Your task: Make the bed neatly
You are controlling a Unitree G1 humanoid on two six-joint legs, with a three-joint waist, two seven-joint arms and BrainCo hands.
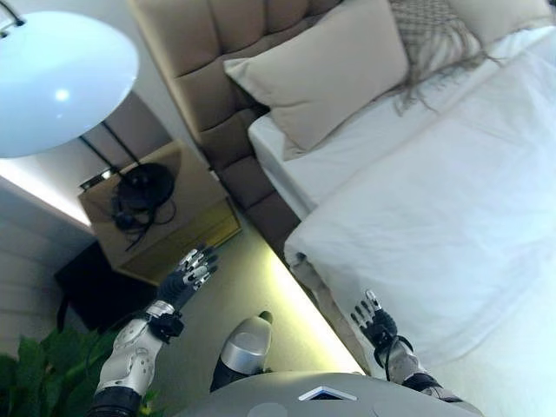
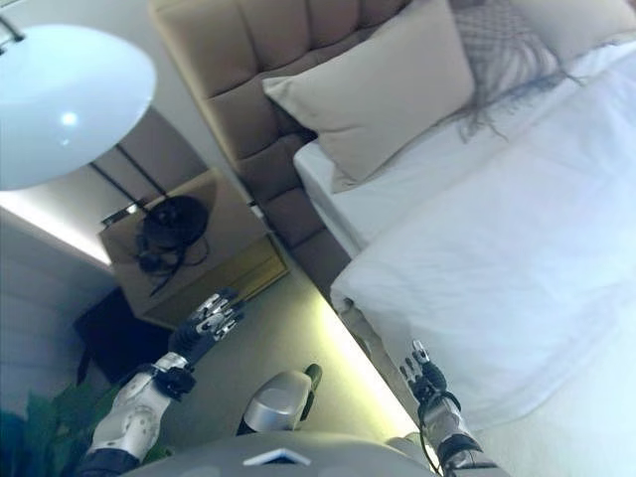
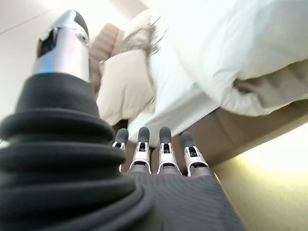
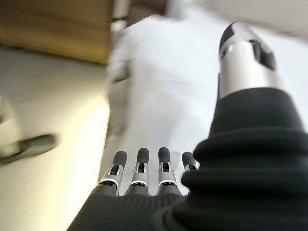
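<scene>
A: Which hand sits closer to the work?

B: The right hand (image 1: 375, 326). It hangs just beside the lower edge of the white duvet (image 1: 434, 234), fingers straight and relaxed, holding nothing. The duvet lies ahead of it and off to its outer side, spread over the bed (image 1: 304, 187).

A: And the left hand (image 1: 187, 276)?

B: Out over the floor (image 1: 261, 287), well apart from the bed, fingers spread and empty. The duvet is across from it, beyond the right hand.

A: How does the duvet run?

B: Its near corner (image 1: 300, 252) bulges and droops over the bed's side, ahead of the right hand's fingertips; the long edge runs away from there across the bed. I'd judge that corner is what needs pulling straight.

A: Anything holding anything?

B: No containers. Beyond the duvet, a beige pillow (image 1: 326, 74) leans on the headboard, with a fringed cushion (image 1: 430, 39) beside it. The nightstand (image 1: 161, 213), ahead of the left hand, carries a dark lamp base (image 1: 143, 187).
</scene>
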